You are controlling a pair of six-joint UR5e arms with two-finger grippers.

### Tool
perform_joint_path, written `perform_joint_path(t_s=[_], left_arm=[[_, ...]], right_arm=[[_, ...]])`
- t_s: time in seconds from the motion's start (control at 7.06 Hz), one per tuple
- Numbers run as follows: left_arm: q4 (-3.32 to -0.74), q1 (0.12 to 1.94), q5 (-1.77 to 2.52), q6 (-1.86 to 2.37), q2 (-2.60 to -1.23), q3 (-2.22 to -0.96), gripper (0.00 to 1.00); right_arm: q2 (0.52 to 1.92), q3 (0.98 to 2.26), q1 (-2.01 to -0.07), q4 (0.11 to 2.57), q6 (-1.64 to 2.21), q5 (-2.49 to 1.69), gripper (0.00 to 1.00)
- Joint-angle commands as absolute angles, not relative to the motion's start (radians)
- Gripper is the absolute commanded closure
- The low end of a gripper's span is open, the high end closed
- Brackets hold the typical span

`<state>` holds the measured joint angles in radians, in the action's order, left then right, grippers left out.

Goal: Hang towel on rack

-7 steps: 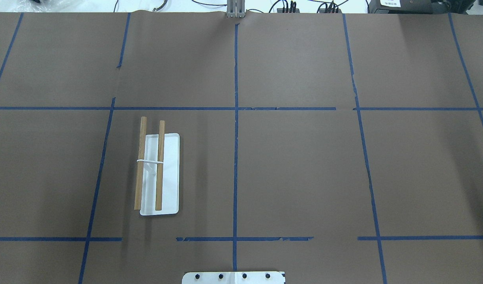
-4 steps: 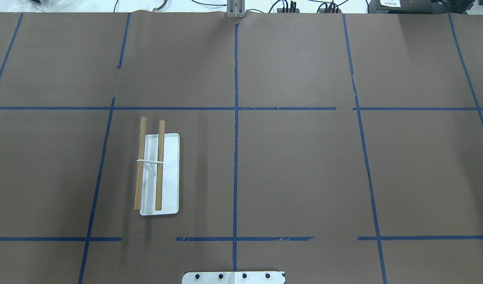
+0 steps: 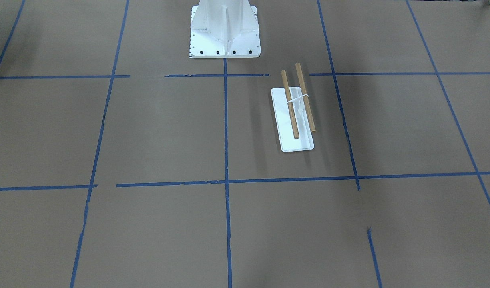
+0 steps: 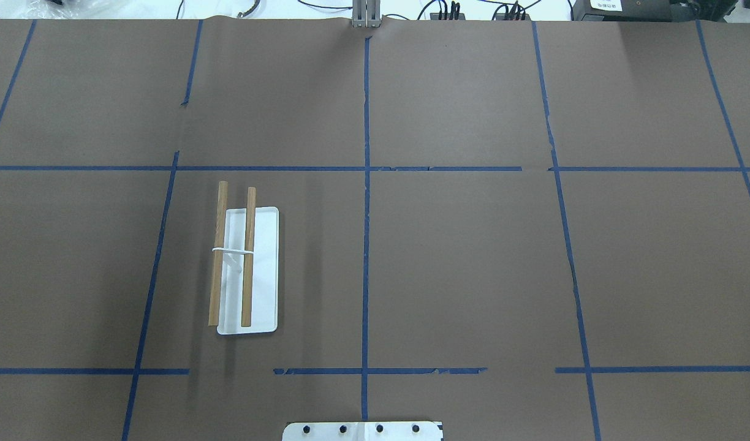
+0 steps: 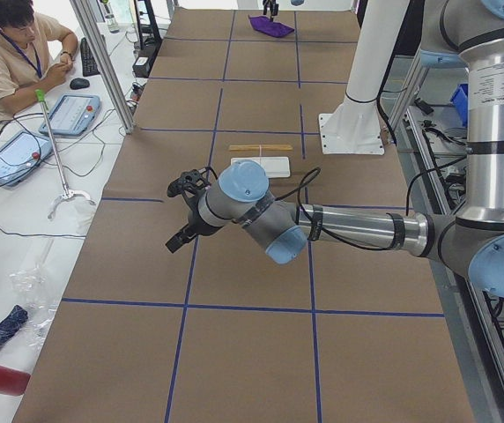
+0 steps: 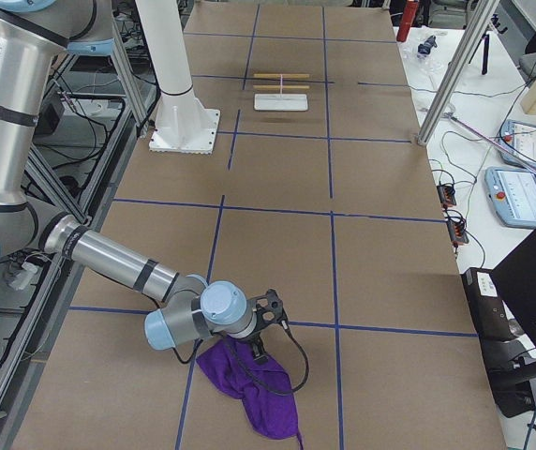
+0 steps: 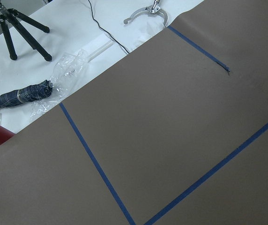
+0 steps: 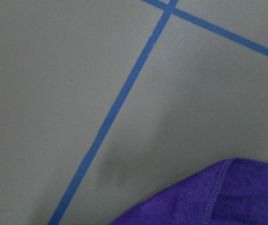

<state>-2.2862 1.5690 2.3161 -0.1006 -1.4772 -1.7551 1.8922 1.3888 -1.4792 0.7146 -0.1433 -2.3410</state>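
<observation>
The rack (image 4: 265, 269) stands on the robot's left half of the table: a flat white base with two parallel wooden dowel bars (image 4: 249, 257) on a white support. It also shows in the front view (image 3: 285, 124) and in both side views (image 5: 261, 157) (image 6: 280, 94). The purple towel (image 6: 249, 389) lies crumpled on the table at the far right end, and its edge shows in the right wrist view (image 8: 209, 201). My right gripper (image 6: 266, 328) hovers at the towel's near edge; it is open. My left gripper (image 5: 180, 211) hangs over bare table, open.
The white bolted pedestal (image 3: 225, 32) stands at the robot's side of the table. Blue tape lines (image 4: 366, 245) grid the brown paper. An operator (image 5: 5, 53) sits with tablets off the table's far side. A folded umbrella (image 7: 24, 93) and a tripod (image 7: 17, 28) lie off the table's far side, near its left end.
</observation>
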Motion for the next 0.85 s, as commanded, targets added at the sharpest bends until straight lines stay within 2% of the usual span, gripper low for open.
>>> perform_joint_path(t_s=[0.0, 0.42, 0.71], left_arm=[[-2.287, 1.569, 2.316, -0.101, -1.477, -1.758, 0.00], [-2.287, 1.569, 2.316, -0.101, -1.477, -1.756, 0.00], [-2.287, 1.568, 2.316, -0.101, -1.477, -1.758, 0.00]], right_arm=[[1.893, 1.333, -1.427, 0.683, -0.153, -2.283, 0.20], [1.896, 1.309, -1.388, 0.683, -0.181, -2.263, 0.26], [1.894, 1.295, -1.382, 0.684, -0.204, -2.252, 0.34]])
